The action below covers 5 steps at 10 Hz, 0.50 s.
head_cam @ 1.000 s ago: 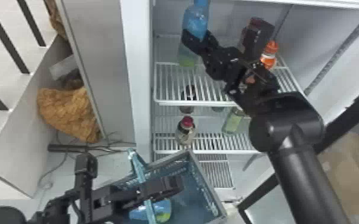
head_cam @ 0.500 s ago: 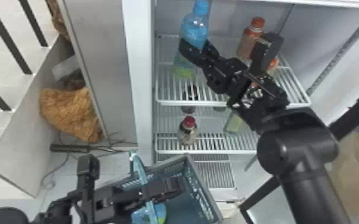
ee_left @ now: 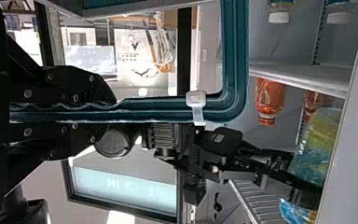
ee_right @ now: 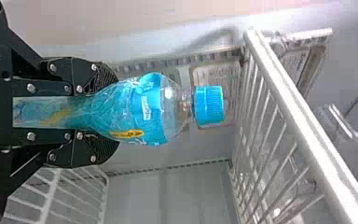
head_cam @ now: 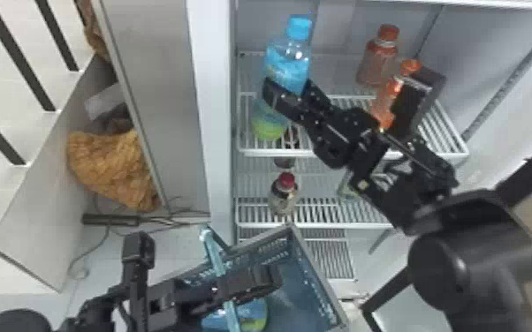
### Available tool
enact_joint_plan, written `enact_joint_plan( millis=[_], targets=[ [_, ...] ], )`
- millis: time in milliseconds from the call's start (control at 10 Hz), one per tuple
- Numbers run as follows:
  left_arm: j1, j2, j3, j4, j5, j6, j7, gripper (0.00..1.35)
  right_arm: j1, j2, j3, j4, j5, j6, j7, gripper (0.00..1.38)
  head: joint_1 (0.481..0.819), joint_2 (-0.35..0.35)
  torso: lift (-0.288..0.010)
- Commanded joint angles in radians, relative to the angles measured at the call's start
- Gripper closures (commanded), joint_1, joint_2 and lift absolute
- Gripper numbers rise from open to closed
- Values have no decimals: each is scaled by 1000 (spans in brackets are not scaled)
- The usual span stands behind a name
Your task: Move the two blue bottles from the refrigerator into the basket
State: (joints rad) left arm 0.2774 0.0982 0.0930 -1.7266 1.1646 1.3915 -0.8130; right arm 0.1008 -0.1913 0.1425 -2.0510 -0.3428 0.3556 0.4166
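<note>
Over the fridge's upper shelf, my right gripper [head_cam: 288, 92] is shut on a blue bottle [head_cam: 288, 62]; whether its base touches the rack I cannot tell. In the right wrist view the right gripper [ee_right: 113, 110] pinches that bottle [ee_right: 151, 109] around its body, the blue cap pointing away from the fingers. Above the basket [head_cam: 318, 282], my left gripper [head_cam: 263, 280] holds its blue-green handle. The left wrist view shows the left gripper [ee_left: 105, 110] closed around the handle bar [ee_left: 144, 111]. Another blue bottle [head_cam: 255, 314] lies in the basket, partly behind the handle and left arm.
Orange-capped bottles [head_cam: 378, 57] stand on the upper shelf to the right, partly behind the right arm. The shelf's front edge [head_cam: 278, 152] runs under the held bottle. A dark red-capped bottle [head_cam: 284, 194] stands on the shelf below. The fridge's left wall [head_cam: 213, 110] rises beside the held bottle.
The right gripper and its blue bottle have come down in the head view, closer to the shelf's front edge, uncovering an orange-capped bottle behind. The left arm has barely moved.
</note>
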Motion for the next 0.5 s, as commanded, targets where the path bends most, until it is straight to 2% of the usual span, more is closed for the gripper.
enact_joint_plan(
  millis=[0,400],
  targets=[
    [7,0,1,0,4,0,0,1202,68,-7,-13,-76,-2,37,8,1277,695,-86,-10],
    [15,-2,7,0,4,0,2,1202,245,-30,-73,-225,-30,130,44,1277,695,-96,-10]
  ],
)
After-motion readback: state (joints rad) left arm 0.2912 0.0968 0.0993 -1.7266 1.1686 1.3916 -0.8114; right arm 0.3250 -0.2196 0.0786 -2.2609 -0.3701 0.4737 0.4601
